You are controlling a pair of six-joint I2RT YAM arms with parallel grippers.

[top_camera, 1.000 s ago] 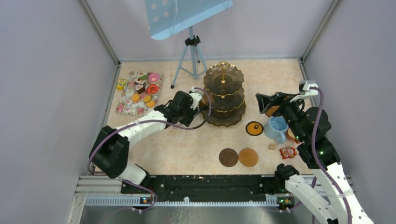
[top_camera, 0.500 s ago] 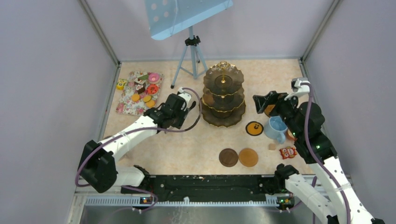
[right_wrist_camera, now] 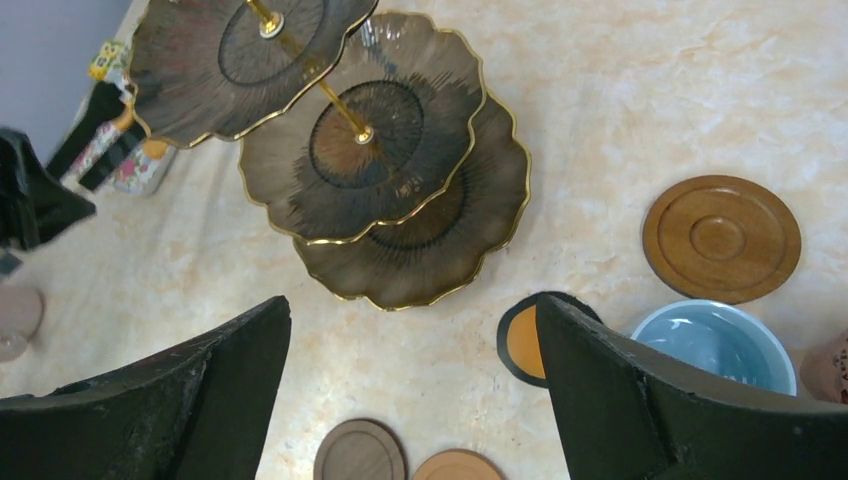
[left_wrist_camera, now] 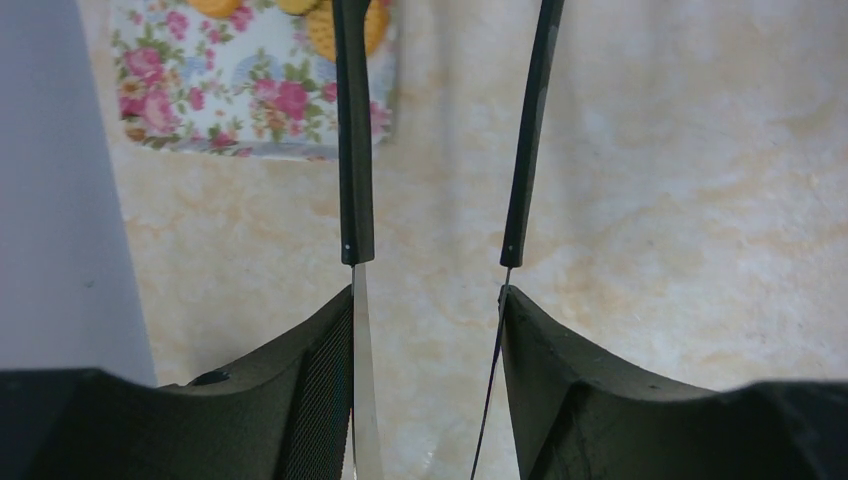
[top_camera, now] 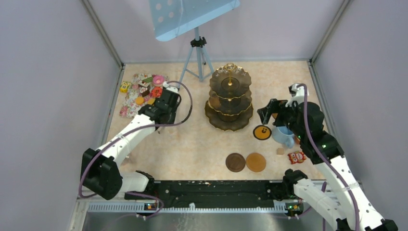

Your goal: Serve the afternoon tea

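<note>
The left tool (left_wrist_camera: 427,300) grips black tongs (left_wrist_camera: 352,150) pointing ahead at orange tarts (left_wrist_camera: 320,38) on a floral mat (left_wrist_camera: 200,100). The right tool (right_wrist_camera: 415,330), spread wide and holding nothing, hovers with the three-tier stand (right_wrist_camera: 400,190) just ahead and the light blue mug (right_wrist_camera: 715,345) beside its right finger.

tiered stand (top_camera: 230,98): one, with three tiers
brown coasters (right_wrist_camera: 721,238): three, to the right of and in front of the stand
black-rimmed orange coaster (top_camera: 262,132): one, just right of the stand
light blue mug (top_camera: 284,134): one
floral mat (top_camera: 126,110): one, left of the stand
cakes and tarts (top_camera: 156,91): several, too small to count
black tongs (left_wrist_camera: 352,150): one pair
blue-topped tripod (top_camera: 196,53): one, behind the stand
</note>
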